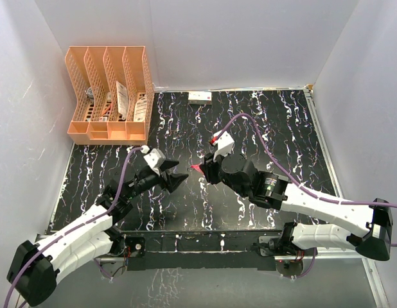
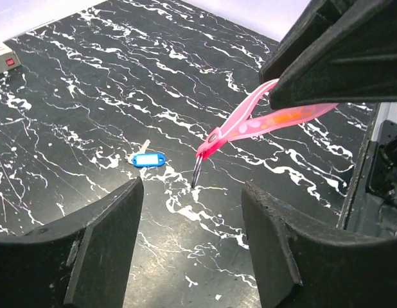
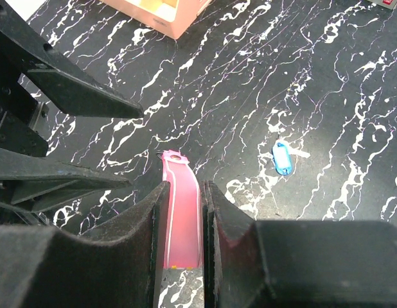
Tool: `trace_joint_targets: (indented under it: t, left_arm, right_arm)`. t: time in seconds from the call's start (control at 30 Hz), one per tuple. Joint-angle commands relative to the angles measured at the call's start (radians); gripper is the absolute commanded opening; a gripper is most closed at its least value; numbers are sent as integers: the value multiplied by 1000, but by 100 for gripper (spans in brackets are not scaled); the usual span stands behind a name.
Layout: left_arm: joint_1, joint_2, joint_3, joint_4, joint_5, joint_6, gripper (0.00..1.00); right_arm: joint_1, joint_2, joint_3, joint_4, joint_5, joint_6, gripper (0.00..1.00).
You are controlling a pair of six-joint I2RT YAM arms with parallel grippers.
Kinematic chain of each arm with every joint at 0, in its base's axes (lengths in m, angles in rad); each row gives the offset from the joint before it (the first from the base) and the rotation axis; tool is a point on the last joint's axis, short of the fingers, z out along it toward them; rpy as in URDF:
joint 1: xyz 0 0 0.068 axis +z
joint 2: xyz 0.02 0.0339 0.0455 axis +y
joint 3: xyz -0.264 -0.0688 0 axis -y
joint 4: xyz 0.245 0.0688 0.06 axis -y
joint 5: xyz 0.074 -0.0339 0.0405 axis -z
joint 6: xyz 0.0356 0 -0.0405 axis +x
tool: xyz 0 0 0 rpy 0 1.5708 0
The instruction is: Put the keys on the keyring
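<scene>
Mid-table, a little toward the near edge: the two grippers face each other tip to tip over the black marbled table (image 1: 263, 122). The right gripper (image 1: 206, 169) is clamped on the red-pink strap of the keyring (image 2: 250, 125), fingers pressed flat against both sides of it. The strap's long axis runs out from those fingers toward the left arm, and its free end points at the left gripper (image 1: 180, 174). In the left wrist view the strap slopes down from upper right to lower left, and the thin metal ring (image 2: 196, 172) hangs from the low end, seen nearly edge-on; I cannot tell whether it touches the table. The left gripper's jaws stand apart with nothing between them, close to the strap end but not touching it. The blue-headed key (image 3: 283, 157) lies flat on the table, apart from the strap on its far side, its long axis roughly parallel to the strap in the right wrist view. The pale sliver beside the blue head is the key's blade. White walls close in the left, far and right sides. An orange file organizer (image 1: 108, 96) fills the far left corner and a small white box (image 1: 200, 97) sits against the far edge. Bare table lies beyond the grippers and out to the far right.
</scene>
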Motion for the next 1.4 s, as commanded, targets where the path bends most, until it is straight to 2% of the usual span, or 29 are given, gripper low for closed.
trace_joint_targets:
  t: [0.0,0.23,0.37,0.47,0.87,1.37]
  left_arm:
    - [-4,21,-27,105,48,100,60]
    - [-4,103,-74,304,74,109,55]
    - [-4,145,-63,350,84,107,45]
    - [-4,155,-45,344,101,108,31]
    - [-4,160,-37,351,134,100,29]
    - [-4,170,-23,343,129,92,3]
  right_arm:
    - [-2,-33,56,32,-11,11,23]
    - [-2,-44,54,29,-26,19,23]
    - [-2,-45,52,27,-30,21,23]
    - [-2,-48,51,27,-31,24,22]
    - [-1,-54,42,27,-36,30,23]
    - [-2,-59,40,23,-43,35,22]
